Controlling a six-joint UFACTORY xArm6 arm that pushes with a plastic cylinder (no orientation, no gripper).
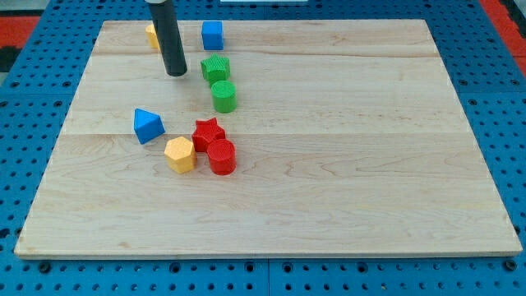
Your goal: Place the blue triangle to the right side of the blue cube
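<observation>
Rod (168, 37): upper part cut off by the view's top edge; my tip (176, 74) shows in full. Yellow block (152, 35): right portion hidden behind the rod, so its shape cannot be made out. Red star (208, 131): lower front hidden by the red cylinder (221, 156) touching it; wooden board (329, 148): bottom right corner cut off by the view's right edge.

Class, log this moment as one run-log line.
my tip: near blue cube, touching nothing | blue triangle: lower left of cube, unmoved | status: not done
</observation>
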